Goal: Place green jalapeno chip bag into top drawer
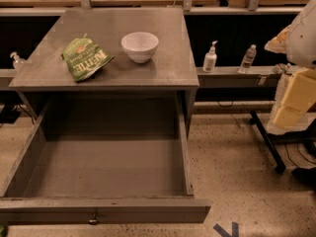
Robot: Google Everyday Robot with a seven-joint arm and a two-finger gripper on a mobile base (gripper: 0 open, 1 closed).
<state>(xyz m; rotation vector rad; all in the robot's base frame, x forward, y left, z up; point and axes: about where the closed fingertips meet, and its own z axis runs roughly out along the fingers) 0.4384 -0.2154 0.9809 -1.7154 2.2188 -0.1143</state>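
The green jalapeno chip bag (85, 58) lies crinkled on the left part of the grey tabletop (163, 68), with its white "KETTLE" lettering facing up. The top drawer (106, 209) is pulled wide open below the tabletop. Its inside is bare, and a small round knob (93, 220) sits at the centre of its front panel. My gripper is in view. Its white and yellowish shape shows at the right edge, well to the right of the bag and the drawer.
A white bowl (140, 46) stands on the tabletop to the right of the bag. A pump bottle (210, 57) and a water bottle (248, 59) stand on a low ledge to the right. A black stand leg (266, 139) crosses the speckled floor at the right.
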